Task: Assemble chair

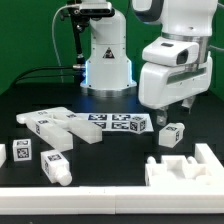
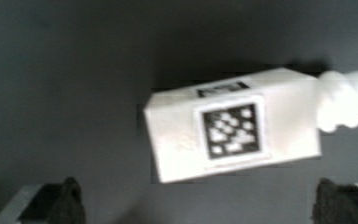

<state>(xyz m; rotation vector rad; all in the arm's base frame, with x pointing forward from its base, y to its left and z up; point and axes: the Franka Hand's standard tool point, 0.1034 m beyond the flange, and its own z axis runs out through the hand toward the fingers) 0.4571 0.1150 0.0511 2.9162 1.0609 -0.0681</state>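
Observation:
A small white chair part (image 2: 234,128) with a square marker tag and a round peg at one end lies on the black table. In the exterior view this part (image 1: 172,135) sits at the right, just below my gripper (image 1: 177,110). In the wrist view my gripper (image 2: 201,204) is open wide and empty, and hovers above the part without touching it. Its two dark fingertips (image 2: 51,201) stand far apart, and the part lies just beyond the gap between them. More white tagged chair parts (image 1: 62,128) lie at the exterior view's left.
The marker board (image 1: 116,122) lies mid-table in front of the robot base (image 1: 107,60). A tagged block (image 1: 22,153) and a leg-like part (image 1: 55,166) lie at the front left. A large white notched piece (image 1: 186,170) stands at the front right.

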